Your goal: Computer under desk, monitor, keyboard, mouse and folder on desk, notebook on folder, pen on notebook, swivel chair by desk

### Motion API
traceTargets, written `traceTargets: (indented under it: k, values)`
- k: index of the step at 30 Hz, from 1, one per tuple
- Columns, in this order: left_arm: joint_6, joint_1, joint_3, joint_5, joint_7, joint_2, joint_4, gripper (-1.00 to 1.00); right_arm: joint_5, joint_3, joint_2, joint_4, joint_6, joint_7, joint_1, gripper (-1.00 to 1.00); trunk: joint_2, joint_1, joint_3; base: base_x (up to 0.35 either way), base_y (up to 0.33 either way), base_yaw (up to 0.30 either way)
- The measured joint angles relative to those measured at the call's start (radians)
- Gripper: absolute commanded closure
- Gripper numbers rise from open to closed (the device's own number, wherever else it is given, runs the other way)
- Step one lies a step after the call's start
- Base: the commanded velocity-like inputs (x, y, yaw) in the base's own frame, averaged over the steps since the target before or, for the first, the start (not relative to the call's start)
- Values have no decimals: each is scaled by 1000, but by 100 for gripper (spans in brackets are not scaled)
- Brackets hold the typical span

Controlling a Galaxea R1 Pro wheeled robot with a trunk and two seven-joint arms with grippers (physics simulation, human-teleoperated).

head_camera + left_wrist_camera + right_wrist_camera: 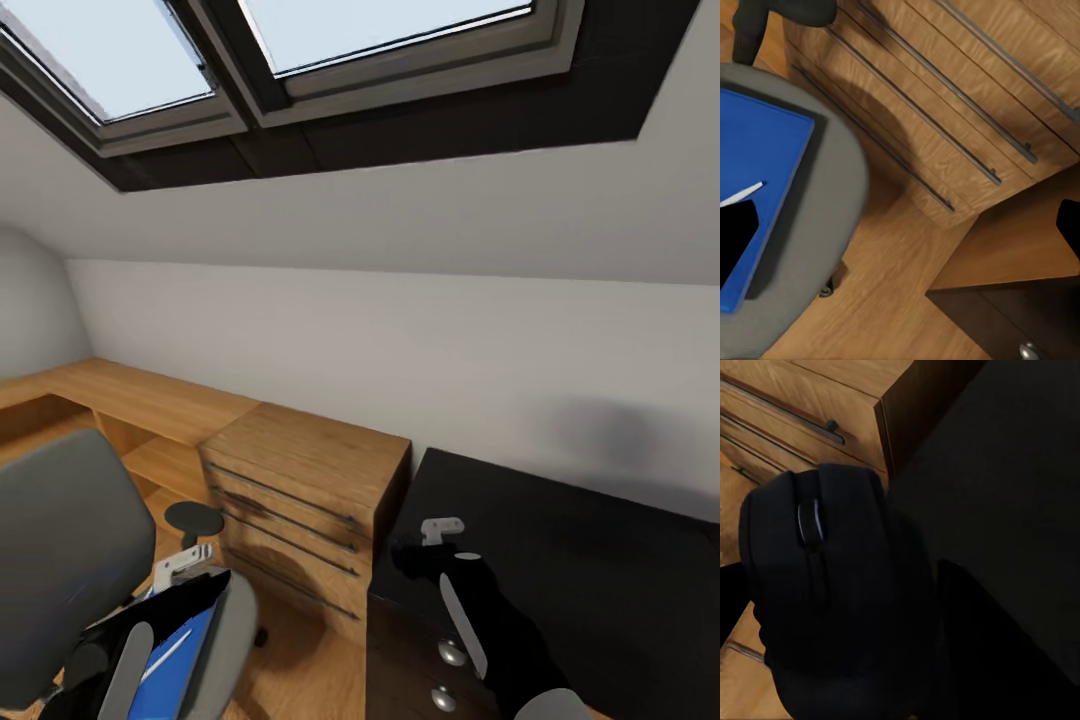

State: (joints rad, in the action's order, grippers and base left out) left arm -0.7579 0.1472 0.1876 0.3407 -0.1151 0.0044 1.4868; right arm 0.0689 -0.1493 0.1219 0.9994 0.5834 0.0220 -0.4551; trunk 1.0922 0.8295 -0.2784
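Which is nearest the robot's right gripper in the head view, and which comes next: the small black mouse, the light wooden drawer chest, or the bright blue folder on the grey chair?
1. The small black mouse, at the right gripper, over the glossy black desk's corner.
2. The light wooden drawer chest, just left of that corner.
3. The bright blue folder, farthest left, on the grey chair seat.

The folder (178, 668) on the chair (60, 540) is partly hidden by the left arm; the mouse (825, 585) hides the right gripper's fingers.
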Motion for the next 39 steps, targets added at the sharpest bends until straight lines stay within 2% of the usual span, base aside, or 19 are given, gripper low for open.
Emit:
traceTargets:
  k: [5, 10, 20, 27, 39]
  values:
    - [-1, 0, 0, 0, 0, 0, 0, -100, -1, 1, -4, 0, -1, -6, 0, 100, 0, 0, -1, 0, 0, 133]
    - [-2, 1, 0, 0, 0, 0, 0, -100, -22, 4, -25, 4, -9, -6, 0, 100, 0, 0, -1, 0, 0, 12]
    - [0, 0, 0, -1, 0, 0, 5, -100, -30, 4, -28, 5, -11, -5, 0, 100, 0, 0, -1, 0, 0, 0]
    - [4, 1, 0, -2, 0, -1, 32, -100, -111, 5, -21, -16, -3, 1, -1, 100, 0, 0, -2, 0, 0, 0]
    - [3, 1, 0, -1, 0, -2, 35, -100, -120, 6, -21, -105, -2, 1, -7, 100, 0, 0, -2, 70, 0, 0]
